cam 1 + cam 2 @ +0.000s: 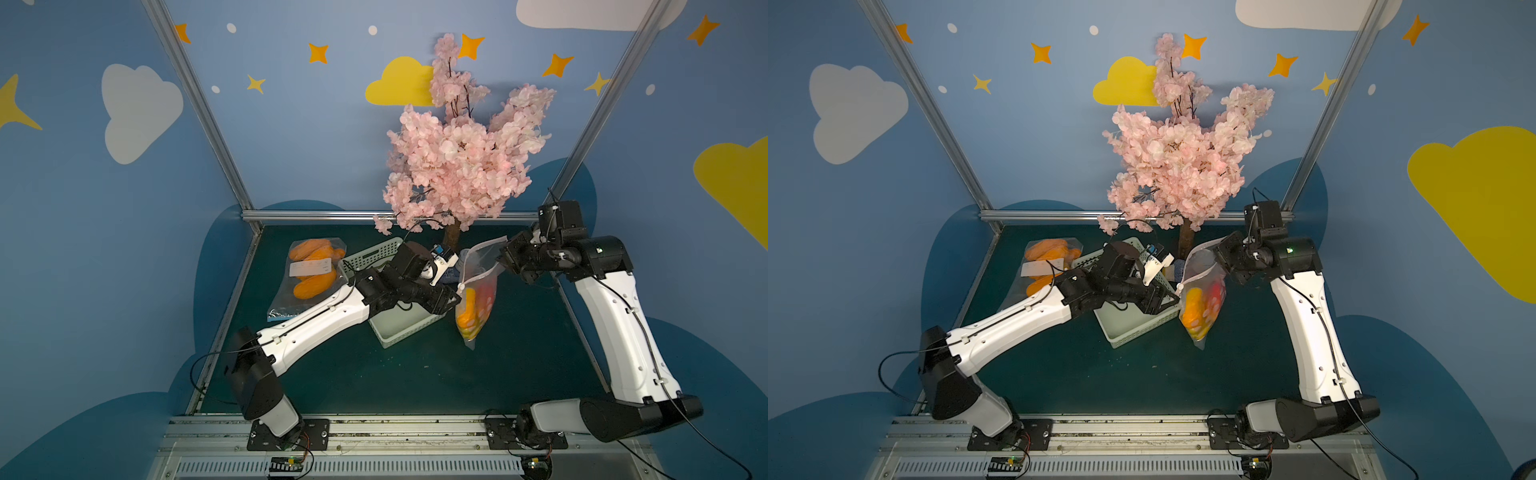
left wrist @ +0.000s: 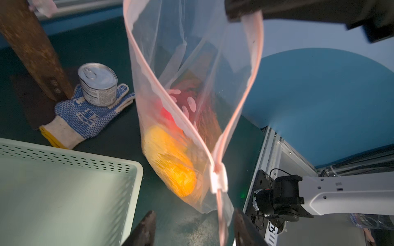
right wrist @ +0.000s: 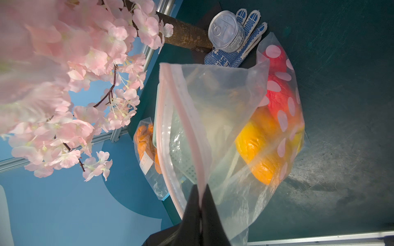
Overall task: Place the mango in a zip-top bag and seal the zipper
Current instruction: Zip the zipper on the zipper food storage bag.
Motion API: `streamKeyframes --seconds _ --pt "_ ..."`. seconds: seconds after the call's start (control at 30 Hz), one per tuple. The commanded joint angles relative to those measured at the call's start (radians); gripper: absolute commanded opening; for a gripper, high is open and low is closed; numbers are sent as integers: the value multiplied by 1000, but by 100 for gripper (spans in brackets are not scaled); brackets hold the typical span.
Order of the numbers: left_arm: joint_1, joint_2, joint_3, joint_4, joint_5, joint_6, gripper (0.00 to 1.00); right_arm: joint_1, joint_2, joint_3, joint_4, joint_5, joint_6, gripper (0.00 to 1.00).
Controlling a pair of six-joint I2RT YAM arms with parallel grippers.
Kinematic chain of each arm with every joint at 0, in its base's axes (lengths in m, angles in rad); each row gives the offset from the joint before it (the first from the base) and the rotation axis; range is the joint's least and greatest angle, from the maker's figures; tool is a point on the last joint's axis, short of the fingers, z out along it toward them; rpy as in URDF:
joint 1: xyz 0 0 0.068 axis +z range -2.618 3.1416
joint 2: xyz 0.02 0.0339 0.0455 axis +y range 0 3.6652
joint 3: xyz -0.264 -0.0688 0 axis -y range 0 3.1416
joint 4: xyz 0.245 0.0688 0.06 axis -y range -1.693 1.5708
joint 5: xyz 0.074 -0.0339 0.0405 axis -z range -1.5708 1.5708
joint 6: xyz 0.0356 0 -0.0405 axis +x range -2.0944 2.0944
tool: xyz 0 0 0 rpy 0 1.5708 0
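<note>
Mango (image 2: 170,168): oval fruit, orange-yellow with a red end, lying low inside the clear plastic zip-top bag (image 1: 478,259).
Bag: hangs slanted beside the basket, its pink zipper mouth gaping. Its lower corner is down at the dark green table (image 1: 415,374), though contact cannot be told.
Slider: the small white plastic slider (image 2: 218,179) sits at the zipper end nearest the left arm.
Right gripper (image 3: 201,198): black fingers pinched together on the bag's upper zipper corner, holding it up.
Left gripper (image 2: 194,213): fingers spread apart on either side of the zipper strip below the slider, gripping nothing.
Nearby: a pale green perforated plastic basket (image 1: 399,328), and a silver tin can (image 2: 98,83) standing on a blue-dotted knit glove (image 2: 85,119).
</note>
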Motion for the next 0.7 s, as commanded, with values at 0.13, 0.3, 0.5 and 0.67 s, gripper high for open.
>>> streamKeyframes --seconds 0.13,0.3,0.5,0.67 --pt "2 40 58 -13 72 9 32 -6 -32 0 19 -8 5 0" --pt "0 0 39 1 15 4 15 -9 -42 -12 14 -3 1 0" --pt "4 -21 52 -38 -3 48 11 -10 -57 -42 21 -13 -8 0" --pt "13 17 105 -98 73 81 3 -9 -69 -60 27 -28 -29 0"
